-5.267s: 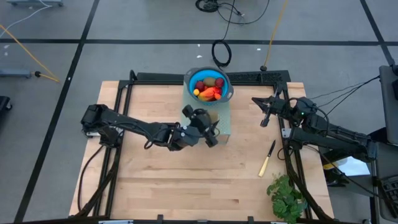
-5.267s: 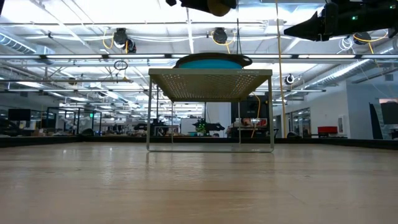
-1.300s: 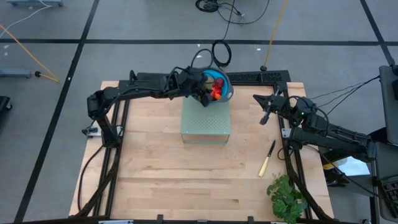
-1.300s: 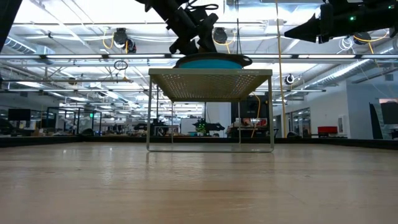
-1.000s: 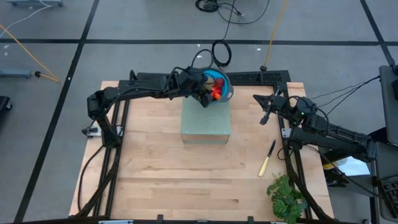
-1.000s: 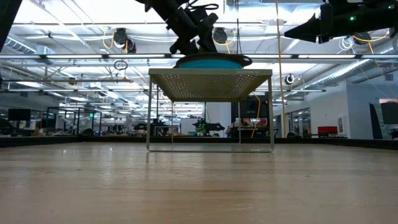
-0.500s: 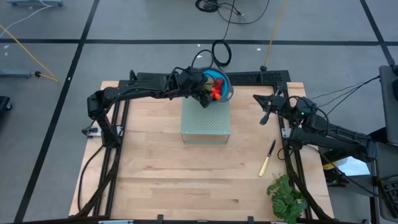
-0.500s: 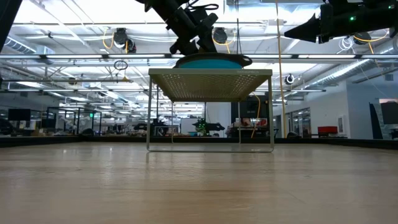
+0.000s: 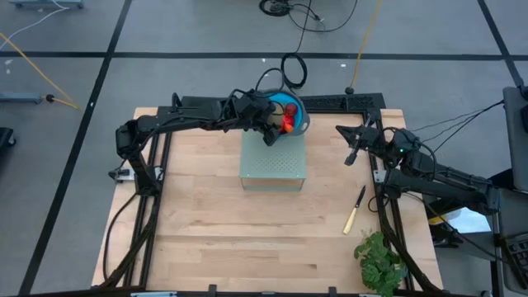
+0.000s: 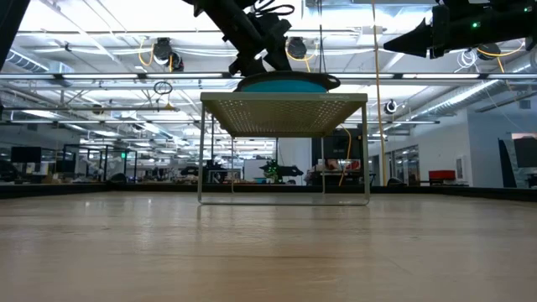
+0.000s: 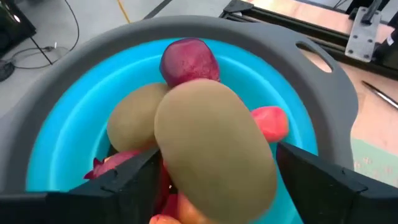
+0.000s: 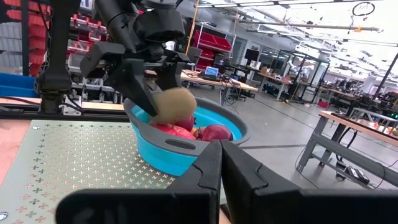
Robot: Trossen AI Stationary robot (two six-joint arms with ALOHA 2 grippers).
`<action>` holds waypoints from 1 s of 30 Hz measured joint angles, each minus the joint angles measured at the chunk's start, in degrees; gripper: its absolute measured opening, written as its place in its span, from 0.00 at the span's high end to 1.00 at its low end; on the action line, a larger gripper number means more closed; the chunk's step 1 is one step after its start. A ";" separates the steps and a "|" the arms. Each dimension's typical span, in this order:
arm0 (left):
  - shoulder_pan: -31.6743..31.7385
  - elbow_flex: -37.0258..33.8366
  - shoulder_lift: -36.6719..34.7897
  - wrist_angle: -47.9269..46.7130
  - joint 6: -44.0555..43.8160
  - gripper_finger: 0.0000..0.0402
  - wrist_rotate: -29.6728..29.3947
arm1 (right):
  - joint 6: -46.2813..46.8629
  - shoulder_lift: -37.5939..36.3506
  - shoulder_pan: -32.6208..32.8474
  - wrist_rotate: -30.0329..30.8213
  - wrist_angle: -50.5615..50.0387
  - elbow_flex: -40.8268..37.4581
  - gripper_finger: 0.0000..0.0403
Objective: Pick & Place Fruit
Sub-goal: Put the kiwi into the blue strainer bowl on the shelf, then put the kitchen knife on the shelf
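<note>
While the left gripper hangs over the blue bowl on the raised rack, jaws spread around a brownish-green fruit that looks just released, the next move is probably lifting clear; the right gripper waits clenched at the right.
</note>
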 joint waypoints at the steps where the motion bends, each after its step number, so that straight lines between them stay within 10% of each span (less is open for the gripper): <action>1: -0.02 0.00 0.00 0.02 0.50 0.21 -0.02 | 0.00 0.01 0.00 0.00 0.00 0.00 0.99; 30: -0.11 0.07 -19.15 -8.47 4.18 0.02 -7.71 | 0.04 0.02 -0.02 -0.23 0.00 0.00 0.99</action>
